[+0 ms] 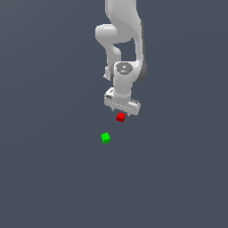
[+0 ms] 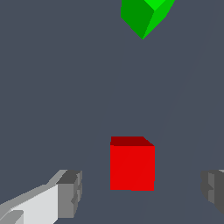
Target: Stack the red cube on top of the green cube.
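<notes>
The red cube (image 1: pixel 120 117) rests on the dark floor directly under my white gripper (image 1: pixel 121 112). In the wrist view the red cube (image 2: pixel 132 168) stands between the two grey fingertips (image 2: pixel 70 194), with a gap on each side. My gripper (image 2: pixel 142 194) is open and touches nothing. The green cube (image 1: pixel 105 138) lies a short way off, toward the exterior view's left and nearer that camera. The wrist view cuts off the green cube (image 2: pixel 146 15) at the picture's edge, beyond the red one.
Plain dark grey floor (image 1: pixel 53 178) surrounds both cubes. The white arm (image 1: pixel 122 40) rises behind the gripper at the middle of the exterior view.
</notes>
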Motion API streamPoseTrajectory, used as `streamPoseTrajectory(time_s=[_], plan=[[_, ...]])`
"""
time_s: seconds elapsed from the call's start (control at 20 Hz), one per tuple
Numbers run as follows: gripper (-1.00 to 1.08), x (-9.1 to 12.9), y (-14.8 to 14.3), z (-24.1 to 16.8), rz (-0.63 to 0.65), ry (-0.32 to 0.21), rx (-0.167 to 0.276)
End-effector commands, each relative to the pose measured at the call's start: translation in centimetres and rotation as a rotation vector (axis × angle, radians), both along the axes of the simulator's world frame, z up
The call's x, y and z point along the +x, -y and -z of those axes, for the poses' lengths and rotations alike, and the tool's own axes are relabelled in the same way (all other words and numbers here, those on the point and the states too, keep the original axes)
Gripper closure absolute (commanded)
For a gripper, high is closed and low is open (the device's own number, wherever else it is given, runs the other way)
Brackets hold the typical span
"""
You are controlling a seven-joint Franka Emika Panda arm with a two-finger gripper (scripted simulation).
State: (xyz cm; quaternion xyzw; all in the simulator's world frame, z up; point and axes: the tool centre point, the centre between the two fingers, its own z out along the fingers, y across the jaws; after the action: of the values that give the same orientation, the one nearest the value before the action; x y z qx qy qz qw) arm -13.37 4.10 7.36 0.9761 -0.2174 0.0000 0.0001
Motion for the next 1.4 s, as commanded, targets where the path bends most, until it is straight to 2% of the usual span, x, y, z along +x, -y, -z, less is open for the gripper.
streamPoseTrajectory(time_s=[0.0, 0.65, 1.35], plan=[[-0.92, -0.4, -0.2, 0.3, 0.014, 0.0, 0.0], [-0.92, -0.4, -0.3, 0.8, 0.014, 0.0, 0.0], [-0.92, -0.4, -0.3, 5.3, 0.013, 0.0, 0.0]])
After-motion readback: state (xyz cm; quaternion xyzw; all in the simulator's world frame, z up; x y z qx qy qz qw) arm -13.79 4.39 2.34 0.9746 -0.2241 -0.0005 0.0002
